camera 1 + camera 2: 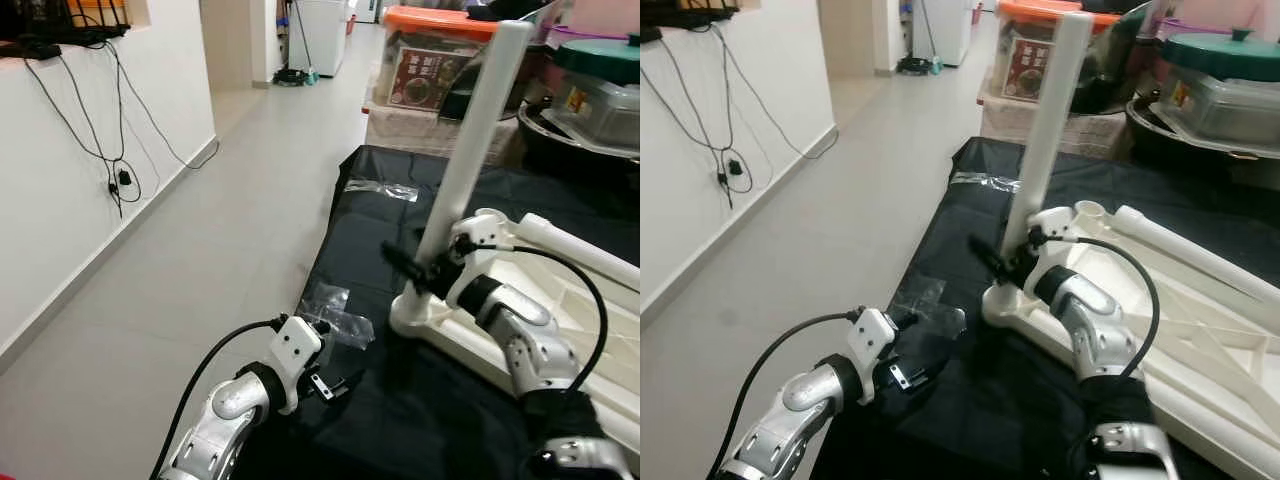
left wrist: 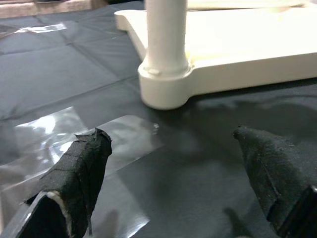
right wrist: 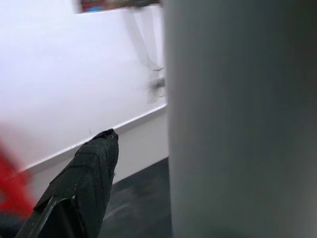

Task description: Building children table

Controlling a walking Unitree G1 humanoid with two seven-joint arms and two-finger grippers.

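Right gripper [image 1: 418, 268] jaws open around upright table leg [image 1: 470, 140]; left gripper [image 2: 173, 163] jaws spread.

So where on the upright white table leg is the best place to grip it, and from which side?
Low on the upright white table leg, just above its socket in the tabletop. It is a plain round post leaning slightly, so fingers can likely close across it sideways from the tabletop side, as the right gripper is placed to do; the left gripper hangs open nearby.
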